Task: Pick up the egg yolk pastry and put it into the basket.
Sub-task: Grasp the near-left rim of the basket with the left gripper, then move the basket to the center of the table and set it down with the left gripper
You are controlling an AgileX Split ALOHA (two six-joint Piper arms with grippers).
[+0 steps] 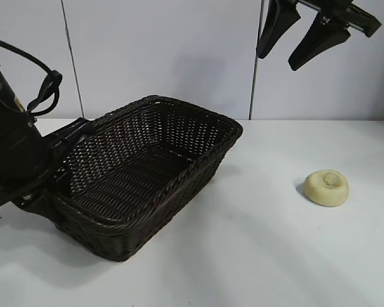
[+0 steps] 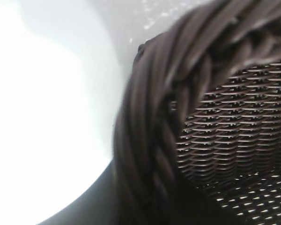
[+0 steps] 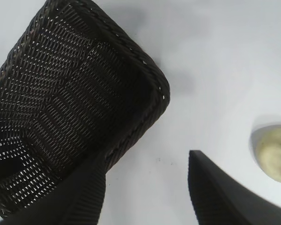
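The right gripper (image 1: 296, 43) hangs high above the white table (image 1: 256, 249), its two dark fingers (image 1: 318, 42) spread apart around nothing. Well below it and slightly to its right, the egg yolk pastry (image 1: 326, 187) sits alone on the tabletop, pale and domed with a small knob on top; the right wrist view shows it (image 3: 275, 153) just beyond one fingertip. The basket (image 1: 179, 192) rests on the table down and to the left of that claw, nothing lying inside it. The left arm (image 1: 13, 147) presses against the basket's far-left end, where its camera shows the braided rim (image 2: 150, 140) close up; whether that claw grips the rim cannot be told.
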